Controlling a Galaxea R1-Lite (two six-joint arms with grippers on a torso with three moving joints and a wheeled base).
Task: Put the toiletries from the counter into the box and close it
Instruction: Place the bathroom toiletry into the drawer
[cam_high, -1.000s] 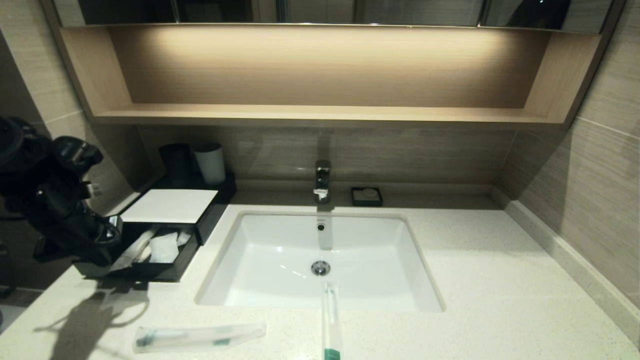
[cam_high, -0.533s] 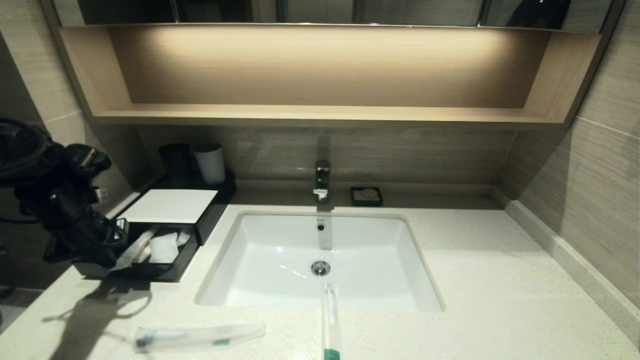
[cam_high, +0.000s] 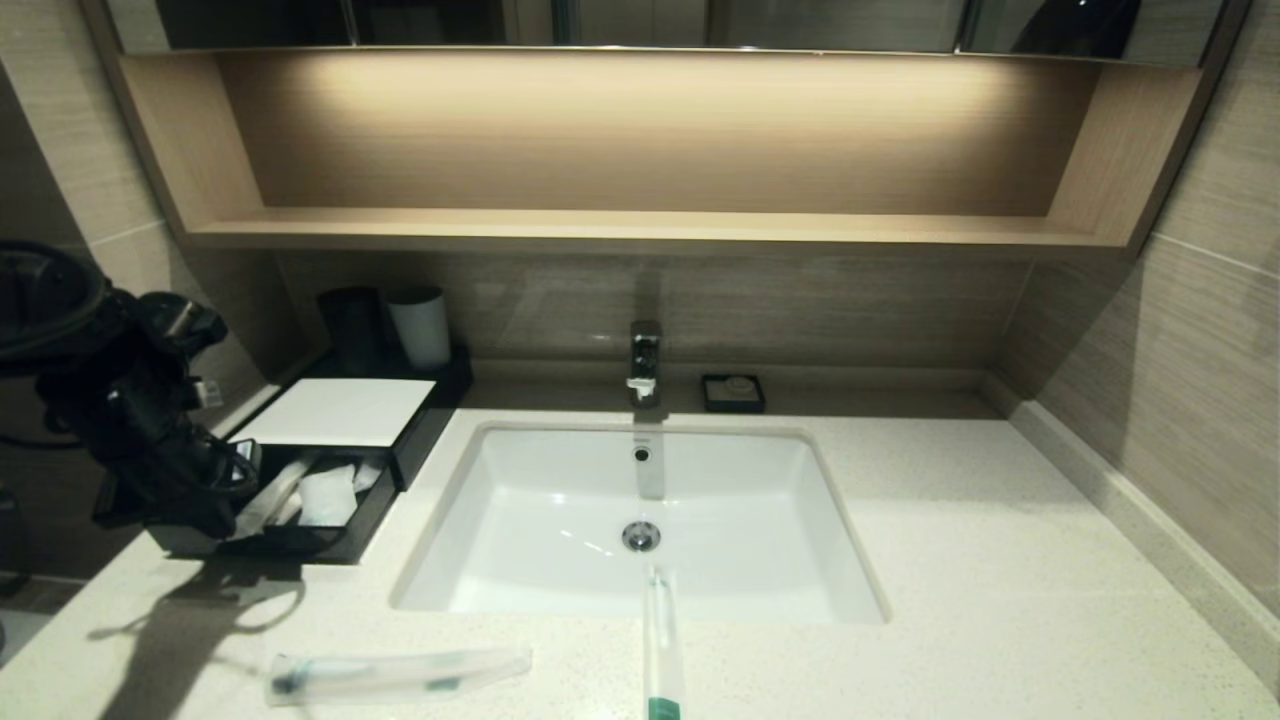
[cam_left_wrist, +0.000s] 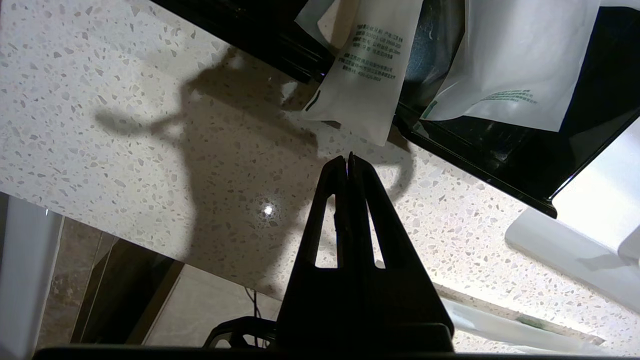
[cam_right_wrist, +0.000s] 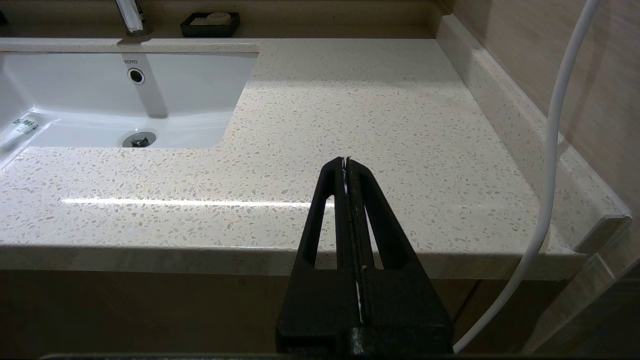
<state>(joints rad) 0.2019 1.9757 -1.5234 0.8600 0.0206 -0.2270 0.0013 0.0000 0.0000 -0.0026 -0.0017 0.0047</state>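
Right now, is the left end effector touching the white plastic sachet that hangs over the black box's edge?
Apart. The left wrist view shows speckled counter between the shut left end effector and the white plastic sachet.

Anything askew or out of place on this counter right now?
Yes. One packaged toothbrush lies across the sink's front rim, its end poking over the basin. In the black box, a sachet hangs over the wall by the left tool, which is shut and empty. Another packaged toothbrush lies on the counter.
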